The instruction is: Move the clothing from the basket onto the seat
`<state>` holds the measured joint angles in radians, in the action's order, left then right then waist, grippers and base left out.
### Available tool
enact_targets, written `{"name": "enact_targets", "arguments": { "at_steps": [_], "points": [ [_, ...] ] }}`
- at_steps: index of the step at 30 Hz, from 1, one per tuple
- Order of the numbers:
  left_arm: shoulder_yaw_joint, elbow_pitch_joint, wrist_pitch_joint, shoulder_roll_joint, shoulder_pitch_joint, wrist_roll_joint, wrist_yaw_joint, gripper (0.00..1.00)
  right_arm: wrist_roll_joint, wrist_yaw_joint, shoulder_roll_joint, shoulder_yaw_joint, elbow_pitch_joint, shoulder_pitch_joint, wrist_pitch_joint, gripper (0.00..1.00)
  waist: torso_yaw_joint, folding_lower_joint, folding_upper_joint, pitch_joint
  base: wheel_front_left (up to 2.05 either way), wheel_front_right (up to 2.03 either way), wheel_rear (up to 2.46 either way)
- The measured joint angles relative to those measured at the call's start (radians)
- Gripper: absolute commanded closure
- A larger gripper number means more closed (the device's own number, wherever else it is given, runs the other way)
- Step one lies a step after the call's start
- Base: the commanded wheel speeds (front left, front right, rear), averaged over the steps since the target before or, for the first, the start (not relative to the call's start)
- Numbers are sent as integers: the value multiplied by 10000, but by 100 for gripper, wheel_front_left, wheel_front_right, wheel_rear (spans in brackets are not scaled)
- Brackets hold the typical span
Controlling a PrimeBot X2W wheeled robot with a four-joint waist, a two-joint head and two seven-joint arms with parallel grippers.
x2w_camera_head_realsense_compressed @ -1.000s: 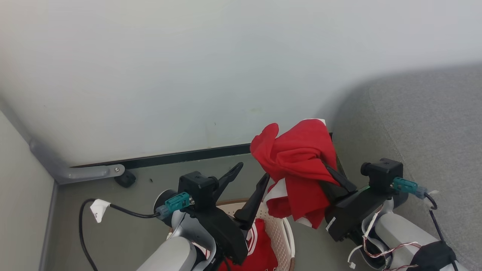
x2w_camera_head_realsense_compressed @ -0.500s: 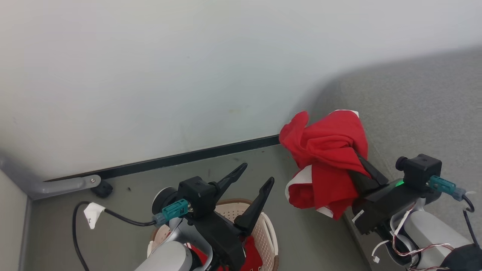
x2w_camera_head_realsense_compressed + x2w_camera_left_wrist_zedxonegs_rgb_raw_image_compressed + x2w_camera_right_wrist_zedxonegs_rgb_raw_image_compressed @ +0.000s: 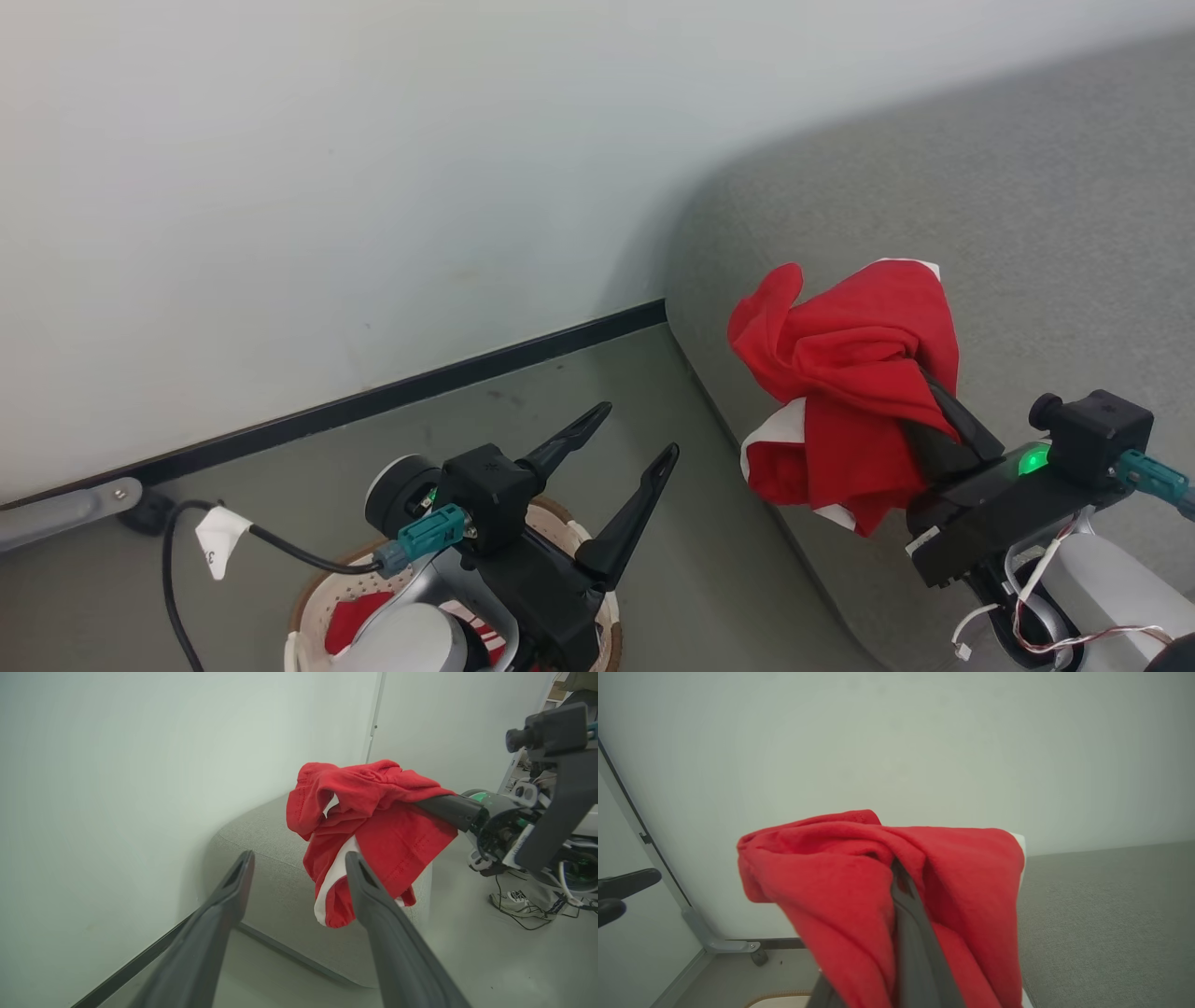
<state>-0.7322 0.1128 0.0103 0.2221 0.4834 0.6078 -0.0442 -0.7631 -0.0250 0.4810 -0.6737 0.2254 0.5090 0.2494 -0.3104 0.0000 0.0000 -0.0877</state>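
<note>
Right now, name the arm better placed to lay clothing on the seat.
Right. The right gripper is shut on the red garment, held up beside the seat. The left gripper is open and empty, over the basket.

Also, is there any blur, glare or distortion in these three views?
Head view: even light, no glare, but the seat has a blurred far edge. Left wrist view: wide-angle stretch enlarges the left gripper. Right wrist view: the clothing, close to the lens, looks slightly soft.
</note>
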Motion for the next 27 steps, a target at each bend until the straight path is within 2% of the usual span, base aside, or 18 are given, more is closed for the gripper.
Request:
{"name": "enact_targets", "arguments": {
  "at_steps": [15,27],
  "points": [
    [-150,-199,-291,54,253,-199,58,0,245,90,134,953,-773,-489,0,100,-1440,0,1,-558,0,0,0],
    [-330,-75,-439,-38,468,-213,-13,0,410,142,301,1791,-1049,-723,0,100,-1637,0,2,-1016,0,0,0]
  ]
}}
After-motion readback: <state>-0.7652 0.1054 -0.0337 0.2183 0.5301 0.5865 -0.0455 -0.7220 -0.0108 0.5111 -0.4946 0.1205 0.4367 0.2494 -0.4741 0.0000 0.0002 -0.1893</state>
